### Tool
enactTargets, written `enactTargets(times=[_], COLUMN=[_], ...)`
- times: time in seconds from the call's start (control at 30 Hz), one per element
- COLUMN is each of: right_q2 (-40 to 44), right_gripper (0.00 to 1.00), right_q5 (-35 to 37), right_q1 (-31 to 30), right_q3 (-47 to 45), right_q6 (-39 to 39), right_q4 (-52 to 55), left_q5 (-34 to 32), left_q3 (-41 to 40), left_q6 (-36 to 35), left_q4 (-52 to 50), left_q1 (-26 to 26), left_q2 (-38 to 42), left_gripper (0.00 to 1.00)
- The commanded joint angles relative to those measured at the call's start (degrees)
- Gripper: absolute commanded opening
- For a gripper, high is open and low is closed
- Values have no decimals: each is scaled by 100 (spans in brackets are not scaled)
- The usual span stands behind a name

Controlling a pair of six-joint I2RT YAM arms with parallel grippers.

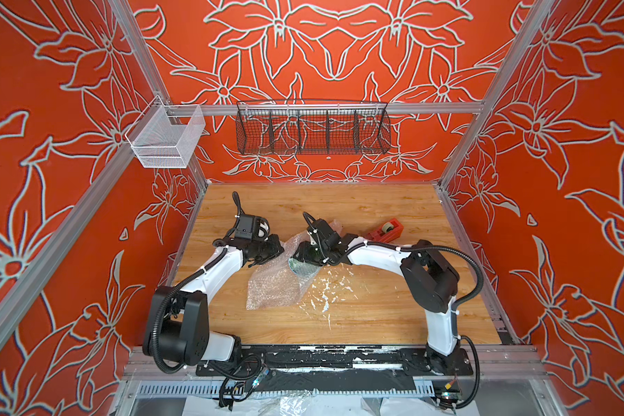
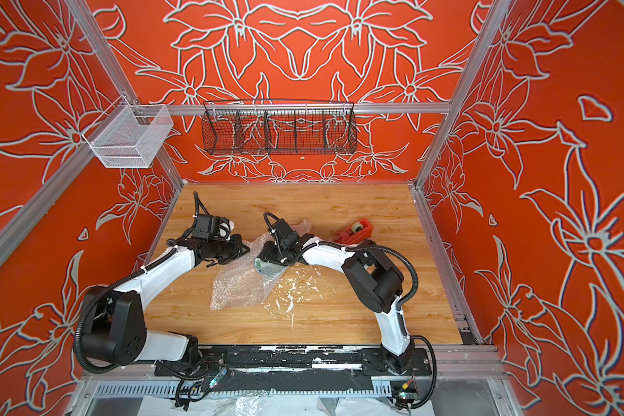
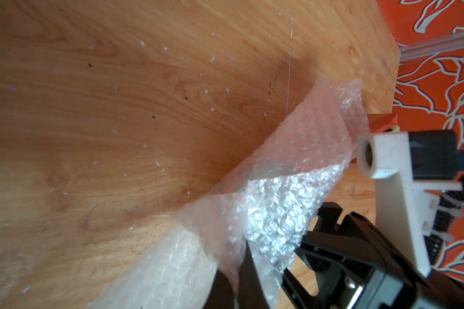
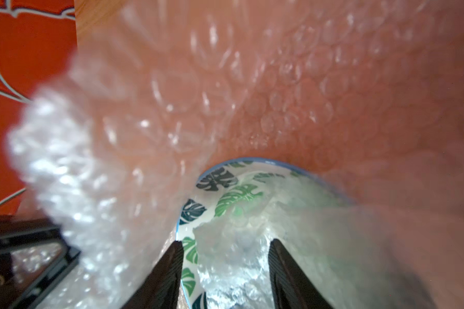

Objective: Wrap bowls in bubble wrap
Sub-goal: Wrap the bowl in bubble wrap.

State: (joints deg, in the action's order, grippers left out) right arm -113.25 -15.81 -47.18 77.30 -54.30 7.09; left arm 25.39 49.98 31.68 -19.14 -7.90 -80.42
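Bowl [image 4: 225, 192] sits half under bubble wrap [image 1: 272, 288] mid-frame, left gripper [image 3: 233, 267] pinching the wrap, right gripper [image 4: 225, 242] spread apart.

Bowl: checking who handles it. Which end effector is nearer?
Right. The right end effector is at the bowl; the left end effector pinches the bubble wrap beside it.

wood tbl [image 1: 375, 317] | on it: bubble wrap [image 1: 271, 288] / red tape disp [image 1: 384, 231] / white flecks [image 1: 325, 288]
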Motion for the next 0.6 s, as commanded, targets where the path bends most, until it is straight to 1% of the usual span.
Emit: enactTargets(times=[0.0, 0.07, 0.13, 0.37, 0.5, 0.57], right_q2=[230, 322, 413, 851, 1048, 1152], right_gripper=[54, 54, 54, 54, 54, 53], right_q5=[-118, -190, -273, -267, -553, -621], right_q1=[89, 138, 173, 315, 459, 477], right_q3=[-259, -552, -699, -1034, -1371, -1433], right_q6=[-317, -449, -519, -392, -390, -357], right_q4=[-434, -954, -1160, -1071, -1397, -1352], left_q5=[87, 14, -54, -199, -312, -353], left_q3=[-117, -157, -159, -99, 6, 44], left_q6=[246, 324, 355, 444, 436, 452], left_q4=[197, 252, 252, 239, 150, 130], left_q1=[-210, -339, -404, -540, -681, -770], left_q2=[61, 105, 94, 104, 127, 104], left_gripper=[4, 4, 5, 5, 5, 5])
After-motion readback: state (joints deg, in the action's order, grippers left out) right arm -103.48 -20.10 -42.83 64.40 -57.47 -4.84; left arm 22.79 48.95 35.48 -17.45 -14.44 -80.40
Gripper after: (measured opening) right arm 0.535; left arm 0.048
